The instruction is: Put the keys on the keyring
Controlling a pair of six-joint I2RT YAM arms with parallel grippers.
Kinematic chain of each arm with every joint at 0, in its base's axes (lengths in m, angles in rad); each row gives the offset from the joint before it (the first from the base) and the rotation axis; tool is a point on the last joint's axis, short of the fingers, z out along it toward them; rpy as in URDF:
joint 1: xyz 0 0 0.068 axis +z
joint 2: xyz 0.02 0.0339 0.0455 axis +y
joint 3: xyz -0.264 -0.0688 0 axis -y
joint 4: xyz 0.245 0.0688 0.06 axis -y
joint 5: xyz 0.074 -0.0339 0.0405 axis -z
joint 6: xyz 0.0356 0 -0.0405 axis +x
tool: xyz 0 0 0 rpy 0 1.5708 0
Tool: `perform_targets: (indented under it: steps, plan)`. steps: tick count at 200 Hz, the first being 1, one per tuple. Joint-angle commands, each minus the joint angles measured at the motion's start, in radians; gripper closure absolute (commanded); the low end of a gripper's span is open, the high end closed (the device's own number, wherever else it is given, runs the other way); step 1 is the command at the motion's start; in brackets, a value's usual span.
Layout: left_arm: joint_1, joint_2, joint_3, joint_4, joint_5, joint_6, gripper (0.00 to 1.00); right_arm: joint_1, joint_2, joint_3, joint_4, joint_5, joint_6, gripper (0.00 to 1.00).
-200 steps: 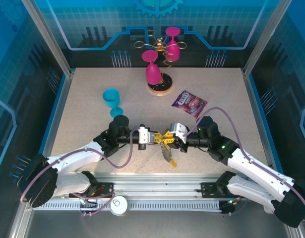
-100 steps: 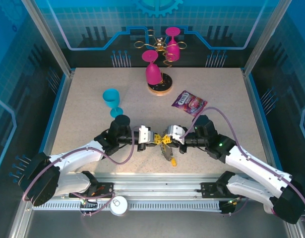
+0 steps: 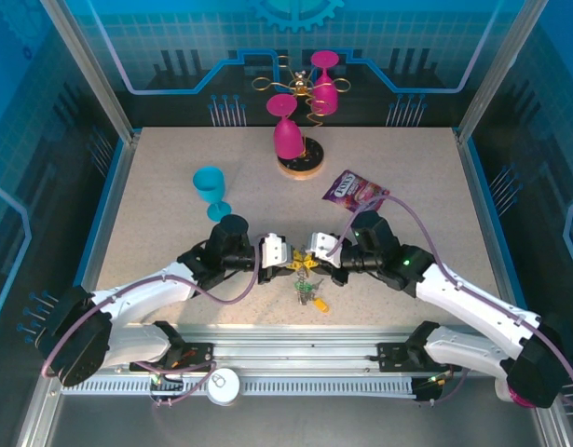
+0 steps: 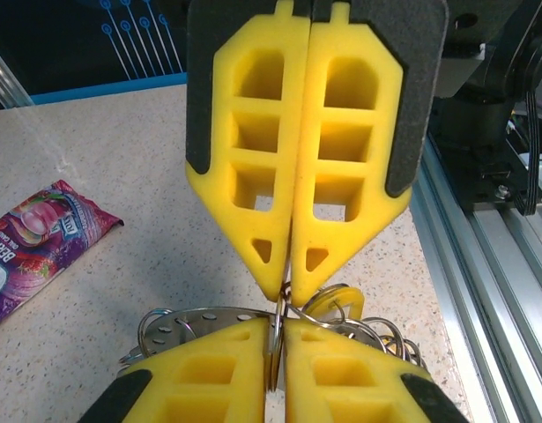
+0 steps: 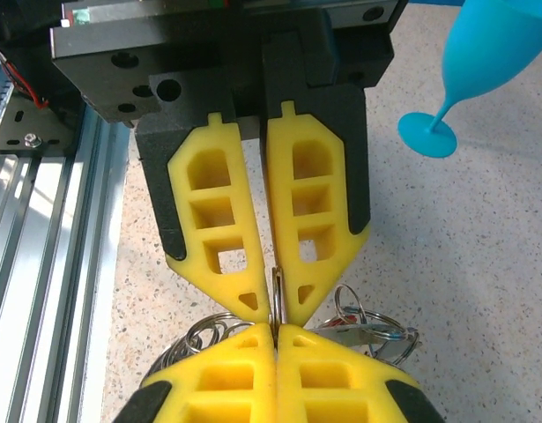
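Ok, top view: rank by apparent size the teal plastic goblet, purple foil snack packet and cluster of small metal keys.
1. Purple foil snack packet: largest.
2. Teal plastic goblet: next.
3. Cluster of small metal keys: clearly smallest.

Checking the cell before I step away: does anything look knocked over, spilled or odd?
Nothing stands out. The teal goblet stands upright, the purple snack packet lies flat, and the left gripper and right gripper meet tip to tip, only the right one pinching the keyring, with the keys bunched just below.
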Motion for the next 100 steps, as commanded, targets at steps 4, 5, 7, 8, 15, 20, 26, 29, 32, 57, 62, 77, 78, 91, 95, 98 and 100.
perform_targets:
  steps: [4, 5, 7, 8, 15, 20, 26, 29, 32, 57, 62, 77, 78, 91, 95, 98, 100]
  plan:
    - [-0.005, -0.006, 0.055, -0.041, -0.013, 0.035, 0.88, 0.032, 0.020, 0.065, -0.076, 0.012, -0.040, 1.00]
    - [-0.005, -0.006, 0.056, -0.042, -0.013, 0.035, 0.88, 0.032, 0.023, 0.067, -0.078, 0.013, -0.041, 1.00]
    - [-0.006, -0.005, 0.058, -0.045, -0.014, 0.036, 0.88, 0.035, 0.027, 0.071, -0.083, 0.015, -0.044, 1.00]
    - [-0.006, -0.005, 0.058, -0.046, -0.014, 0.037, 0.88, 0.036, 0.027, 0.073, -0.085, 0.016, -0.046, 1.00]
    - [-0.006, -0.004, 0.064, -0.058, -0.013, 0.042, 0.88, 0.043, 0.035, 0.083, -0.101, 0.026, -0.053, 1.00]
    - [-0.006, -0.003, 0.067, -0.065, -0.015, 0.044, 0.88, 0.047, 0.041, 0.090, -0.111, 0.032, -0.058, 1.00]
    - [-0.006, -0.004, 0.071, -0.073, -0.016, 0.048, 0.89, 0.052, 0.047, 0.100, -0.125, 0.039, -0.063, 1.00]
    - [-0.006, -0.003, 0.073, -0.079, -0.016, 0.052, 0.90, 0.054, 0.051, 0.105, -0.131, 0.043, -0.066, 1.00]
    - [-0.006, -0.004, 0.076, -0.086, -0.017, 0.055, 0.91, 0.055, 0.053, 0.108, -0.137, 0.045, -0.069, 1.00]
    - [-0.006, -0.013, 0.079, -0.106, -0.018, 0.069, 1.00, 0.057, 0.050, 0.116, -0.133, 0.049, -0.053, 1.00]
    - [-0.006, -0.018, 0.075, -0.101, -0.016, 0.069, 1.00, 0.054, 0.043, 0.109, -0.115, 0.051, -0.039, 1.00]
    - [-0.005, -0.030, 0.056, -0.071, -0.013, 0.063, 1.00, 0.031, 0.011, 0.074, -0.057, 0.051, 0.024, 0.88]
    - [-0.006, -0.032, 0.055, -0.066, -0.013, 0.063, 1.00, 0.029, 0.007, 0.072, -0.053, 0.051, 0.029, 0.86]
    - [-0.005, -0.044, 0.030, -0.014, -0.012, 0.047, 1.00, 0.011, -0.027, 0.034, -0.013, 0.035, 0.087, 0.70]
    - [-0.006, -0.048, 0.023, 0.001, -0.011, 0.042, 1.00, 0.008, -0.039, 0.022, -0.004, 0.026, 0.102, 0.66]
    - [-0.006, -0.048, 0.018, 0.013, -0.011, 0.037, 1.00, 0.006, -0.047, 0.012, 0.003, 0.021, 0.112, 0.64]
    - [-0.005, -0.049, 0.017, 0.019, -0.010, 0.036, 1.00, 0.006, -0.052, 0.007, 0.006, 0.018, 0.117, 0.63]
